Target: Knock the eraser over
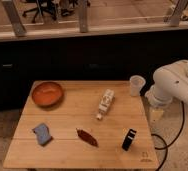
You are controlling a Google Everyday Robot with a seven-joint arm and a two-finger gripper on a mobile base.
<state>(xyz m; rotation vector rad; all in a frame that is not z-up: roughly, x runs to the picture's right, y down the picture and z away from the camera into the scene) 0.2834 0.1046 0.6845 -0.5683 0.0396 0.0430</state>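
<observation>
The eraser (129, 139) is a small black block with a thin light stripe. It stands on the wooden table (62, 145) near the front right corner. My white arm (176, 84) reaches in from the right, beyond the table's right edge. The gripper (155, 113) hangs below the arm beside the table's right edge, behind and to the right of the eraser and apart from it.
A white bottle (105, 104) lies on its side at mid-table. A clear cup (136, 85) stands at the back right corner. An orange bowl (47, 94) sits back left, a blue sponge pad (42, 133) front left, and a dark red-brown pointed object (87, 136) front centre.
</observation>
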